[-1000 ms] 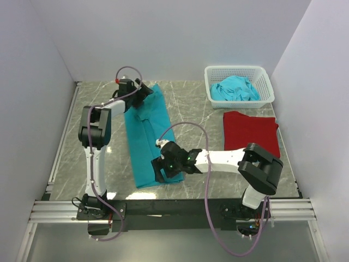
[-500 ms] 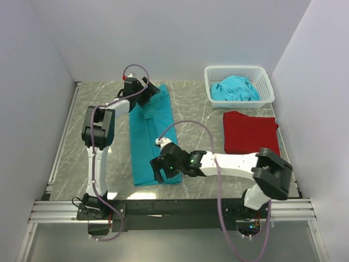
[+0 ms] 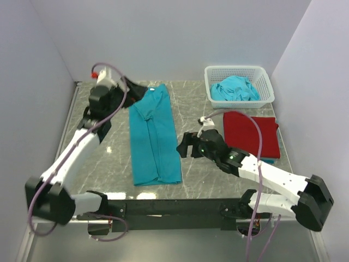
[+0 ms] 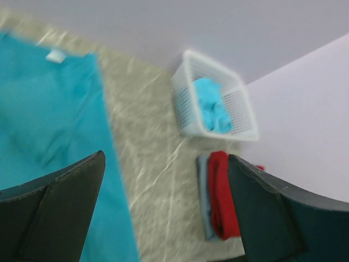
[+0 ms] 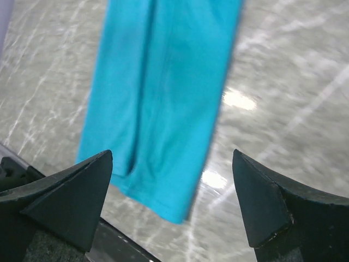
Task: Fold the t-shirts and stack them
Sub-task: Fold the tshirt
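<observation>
A teal t-shirt (image 3: 154, 136) lies folded lengthwise into a long strip on the marble table, running from back to front. It also shows in the left wrist view (image 4: 38, 120) and in the right wrist view (image 5: 163, 103). A folded deep red t-shirt (image 3: 251, 134) lies at the right on top of a teal one; in the left wrist view the red t-shirt (image 4: 221, 199) lies on a pale blue layer. My left gripper (image 3: 133, 90) is open and empty above the strip's back end. My right gripper (image 3: 184, 147) is open and empty, raised just right of the strip.
A white lattice basket (image 3: 238, 86) at the back right holds a crumpled teal shirt (image 3: 234, 89); the basket also shows in the left wrist view (image 4: 215, 101). White walls close in the table on three sides. The black front rail (image 3: 163, 210) runs along the near edge.
Both grippers have let go of the teal strip and lifted off. The left arm rose high. The right arm pulled away to the right of the strip's front end.
</observation>
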Motion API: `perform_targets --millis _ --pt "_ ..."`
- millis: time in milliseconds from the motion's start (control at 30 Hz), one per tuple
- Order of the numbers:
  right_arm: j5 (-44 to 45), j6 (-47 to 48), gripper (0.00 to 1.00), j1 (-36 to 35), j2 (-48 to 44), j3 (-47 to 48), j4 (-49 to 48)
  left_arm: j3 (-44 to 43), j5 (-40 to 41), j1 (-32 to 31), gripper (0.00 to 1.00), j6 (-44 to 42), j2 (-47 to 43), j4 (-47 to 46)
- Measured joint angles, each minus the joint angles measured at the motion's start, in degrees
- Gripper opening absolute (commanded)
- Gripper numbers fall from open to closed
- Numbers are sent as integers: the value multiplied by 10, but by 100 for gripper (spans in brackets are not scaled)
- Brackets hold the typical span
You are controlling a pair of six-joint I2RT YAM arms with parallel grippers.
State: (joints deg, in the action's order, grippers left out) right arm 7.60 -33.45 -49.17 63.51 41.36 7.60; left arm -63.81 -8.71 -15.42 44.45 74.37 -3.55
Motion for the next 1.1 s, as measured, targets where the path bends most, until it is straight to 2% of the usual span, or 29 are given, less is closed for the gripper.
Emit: perform_targets --millis 133,333,500,633,733,800,867,933,1000,1100 --pt "-33 -3 97 15 -36 -46 -5 147 34 -3 99 24 -105 54" --pt "-95 1 96 15 -24 -56 -12 328 43 -30 100 83 -162 233" --pt "-140 0 95 15 -5 -77 -19 397 41 -87 98 160 -251 346" --pt "-163 -1 93 15 17 -80 -21 426 38 -114 91 222 -310 395" --pt "-176 -2 92 15 34 -80 -25 443 36 -122 83 254 -330 419" --pt "-184 -2 89 15 44 -80 -25 448 34 -122 71 268 -333 421" --pt "-194 -2 84 15 54 -80 -27 453 36 -122 53 279 -330 419" --pt "-205 -4 78 15 66 -80 -30 457 40 -122 50 285 -320 414" --pt "-217 -6 77 15 77 -80 -33 458 38 -122 44 288 -305 405" --pt "-238 -9 73 15 92 -80 -38 457 40 -122 30 286 -284 388"
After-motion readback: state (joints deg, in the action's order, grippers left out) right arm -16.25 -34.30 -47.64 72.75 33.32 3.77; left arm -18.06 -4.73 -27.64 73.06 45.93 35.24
